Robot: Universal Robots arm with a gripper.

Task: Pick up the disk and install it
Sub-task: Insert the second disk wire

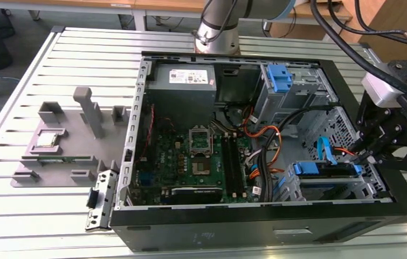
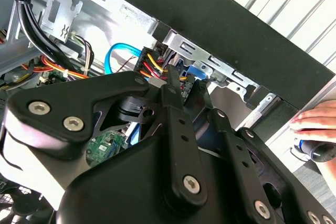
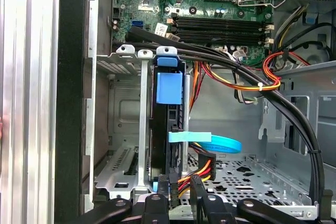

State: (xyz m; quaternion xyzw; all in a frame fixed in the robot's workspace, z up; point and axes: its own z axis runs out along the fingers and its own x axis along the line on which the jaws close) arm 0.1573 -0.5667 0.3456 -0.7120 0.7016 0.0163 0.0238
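since the disk [image 3: 167, 129] already stands edgewise in its metal bay [image 3: 126, 129] just ahead of the claw [image 3: 181, 195], seating looks like the step in hand, though i cannot tell whether the claw is spread or pinching.

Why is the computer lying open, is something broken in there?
Nothing looks broken. The computer case lies with its side off and cables loose across the motherboard. The disk sits in its metal bay, straight, with the gripper beside it.
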